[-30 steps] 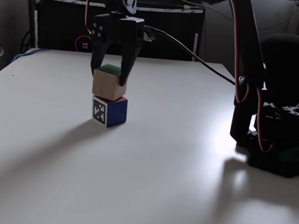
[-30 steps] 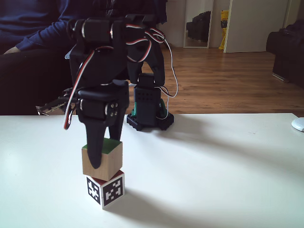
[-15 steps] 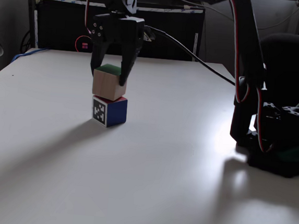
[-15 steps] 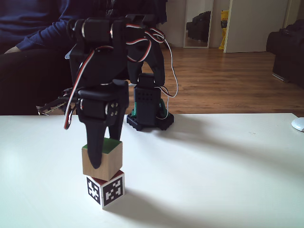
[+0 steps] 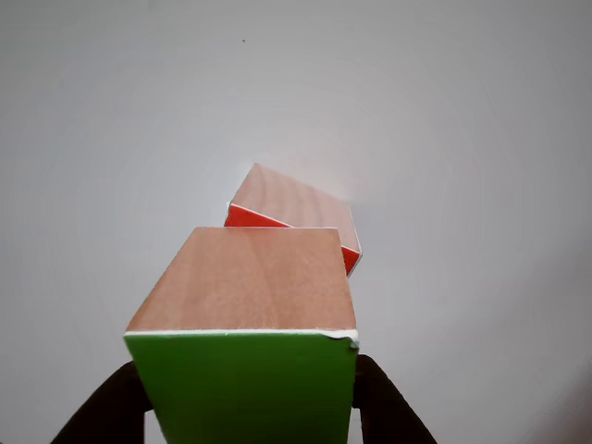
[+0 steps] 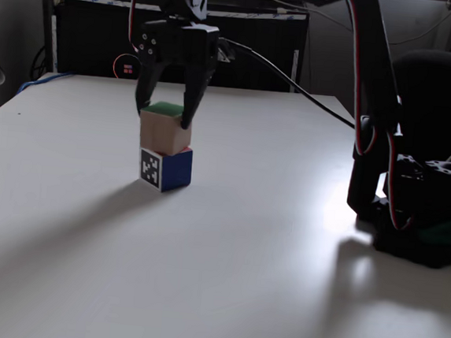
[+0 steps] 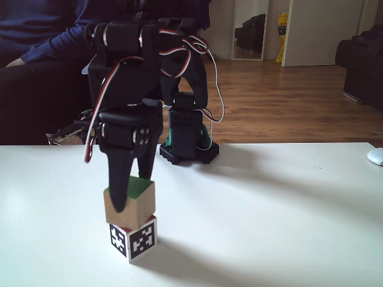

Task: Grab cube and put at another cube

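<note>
The cube (image 6: pixel 164 130), plain wood with a green top, rests on another cube (image 6: pixel 172 169), which shows a blue side and a black-and-white marker face. In the other view the cube (image 5: pixel 250 287) fills the lower middle, and behind it another cube (image 5: pixel 294 205) shows wood and a red-orange edge, turned at an angle. My gripper (image 6: pixel 163 119) comes down from above with its fingers opening at the cube's two sides. In a fixed view from the front, one finger (image 7: pixel 119 191) covers part of the cube (image 7: pixel 136 206) above another cube (image 7: pixel 134 239). Both dark fingers flank the green face near the gripper (image 5: pixel 248 407).
The arm's base (image 6: pixel 418 225) stands at the right of the white table (image 6: pixel 224 279). A black cabinet (image 6: pixel 87 30) runs along the far edge. A person's dark sleeve (image 7: pixel 36 48) is behind the table, and a white object (image 7: pixel 376 156) lies at its right edge.
The cube has come down a little and sits flatter on another cube. The gripper stays around it, almost unmoved.
</note>
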Tool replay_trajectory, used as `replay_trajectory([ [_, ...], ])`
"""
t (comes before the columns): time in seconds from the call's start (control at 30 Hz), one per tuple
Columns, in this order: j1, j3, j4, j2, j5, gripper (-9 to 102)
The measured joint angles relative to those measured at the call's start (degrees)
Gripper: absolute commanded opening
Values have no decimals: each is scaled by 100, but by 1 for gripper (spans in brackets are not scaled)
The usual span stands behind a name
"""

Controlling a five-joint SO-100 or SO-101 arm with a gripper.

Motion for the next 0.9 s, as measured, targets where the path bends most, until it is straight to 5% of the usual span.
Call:
replay_trajectory([
  [0.53,-220,325,149,932,-97,43],
  [0.7,-501,1081,176,2777,-299,45],
  [0.9,-1134,3006,-940,6724,-782,26],
])
